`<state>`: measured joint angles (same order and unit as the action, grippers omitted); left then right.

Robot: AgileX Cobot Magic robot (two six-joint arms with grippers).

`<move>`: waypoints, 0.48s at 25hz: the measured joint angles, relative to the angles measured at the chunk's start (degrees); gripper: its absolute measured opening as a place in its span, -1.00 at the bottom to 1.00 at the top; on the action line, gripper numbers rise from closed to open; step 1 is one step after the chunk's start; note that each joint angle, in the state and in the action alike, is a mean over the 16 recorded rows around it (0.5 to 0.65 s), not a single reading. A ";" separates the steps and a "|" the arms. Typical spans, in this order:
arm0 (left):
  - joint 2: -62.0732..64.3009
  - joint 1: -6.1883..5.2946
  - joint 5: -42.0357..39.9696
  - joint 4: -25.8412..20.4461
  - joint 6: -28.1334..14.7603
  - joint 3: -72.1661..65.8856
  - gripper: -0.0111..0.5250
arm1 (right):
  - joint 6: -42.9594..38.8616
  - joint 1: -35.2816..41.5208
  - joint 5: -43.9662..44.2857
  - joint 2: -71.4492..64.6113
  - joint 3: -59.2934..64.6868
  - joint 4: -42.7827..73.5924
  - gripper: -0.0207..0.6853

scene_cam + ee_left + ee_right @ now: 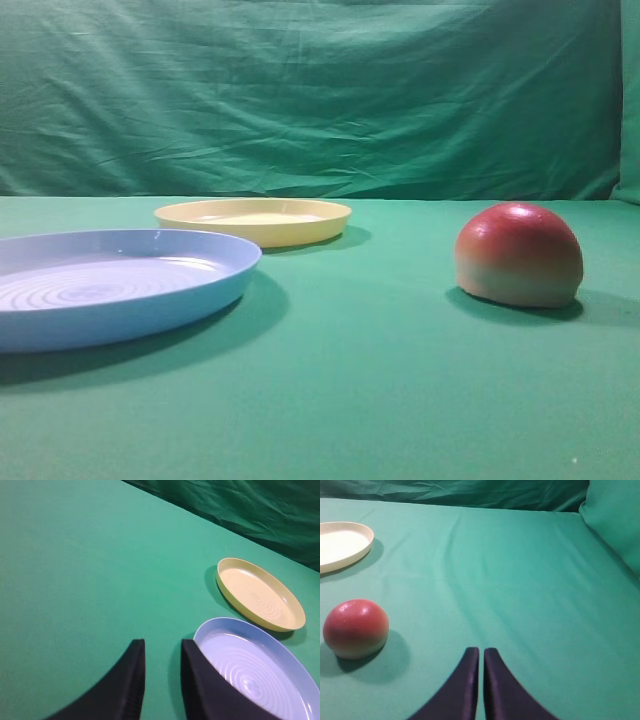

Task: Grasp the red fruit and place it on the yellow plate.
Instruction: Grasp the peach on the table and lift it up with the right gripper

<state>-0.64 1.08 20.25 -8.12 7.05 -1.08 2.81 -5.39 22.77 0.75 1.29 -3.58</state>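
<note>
Here we see the red fruit [519, 254] sitting flat side down on the green desk [380, 390], on the right of the high view, red over its dome and fading to pale yellow-green near the base. Nothing touches it. The yellow plate [254, 219] lies farther back and to the left, well apart from the fruit, with bare green cloth between them. In front of it, nearer the camera and partly cut by the left edge, lies a light-blue plate [110, 285] with concentric ridges in its floor; the two plates sit close together (in the left wrist view their rims look just beside each other, and we cannot tell whether they touch). A wrinkled green backdrop [320, 95] hangs behind the desk.

From the right wrist camera, the right gripper [481, 652] hangs above bare cloth with its jaws together, only a thin slit showing between the dark fingers, and holding nothing. The fruit [355, 628] lies off to the left of it, apart from the fingertips, and the rim of the yellow plate [345, 545] shows at the far left.

From the left wrist camera, the left gripper [162, 645] has its jaws apart, a clear strip of green between them, empty. The blue plate [260, 672] lies just beside its right finger, with the yellow plate [260, 594] beyond.
</note>
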 joint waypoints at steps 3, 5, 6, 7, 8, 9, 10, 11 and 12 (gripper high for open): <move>0.00 0.00 0.00 0.00 0.00 0.00 -0.37 | 0.00 0.00 -0.02 0.00 0.00 0.02 -0.94; 0.00 0.00 0.00 0.00 0.00 0.00 -0.37 | -0.04 0.00 -0.20 0.00 0.01 -0.08 -0.94; 0.00 0.00 0.00 0.00 0.00 0.00 -0.37 | -0.11 0.00 -0.44 0.00 0.02 -0.32 -0.94; 0.00 0.00 0.00 0.00 0.00 0.00 -0.37 | -0.23 0.00 -0.82 0.00 0.04 -0.81 -0.94; 0.00 0.00 0.00 0.00 0.00 0.00 -0.37 | -0.36 0.00 -1.43 0.00 0.06 -1.49 -0.94; 0.00 0.00 0.00 0.00 0.00 0.00 -0.37 | -0.51 0.00 -2.22 0.00 0.08 -2.29 -0.94; 0.00 0.00 0.00 0.00 0.00 0.00 -0.37 | -0.67 0.00 -3.17 0.00 0.11 -3.16 -0.94; 0.00 0.00 0.00 0.00 0.00 0.00 -0.37 | -0.84 0.00 -4.19 0.00 0.13 -4.06 -0.94; 0.00 0.00 0.00 0.00 0.00 0.00 -0.37 | -1.01 0.00 -5.16 0.00 0.12 -4.97 -0.94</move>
<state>-0.64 1.08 20.25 -8.12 7.05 -1.08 1.81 -5.39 17.61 0.75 1.40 -8.55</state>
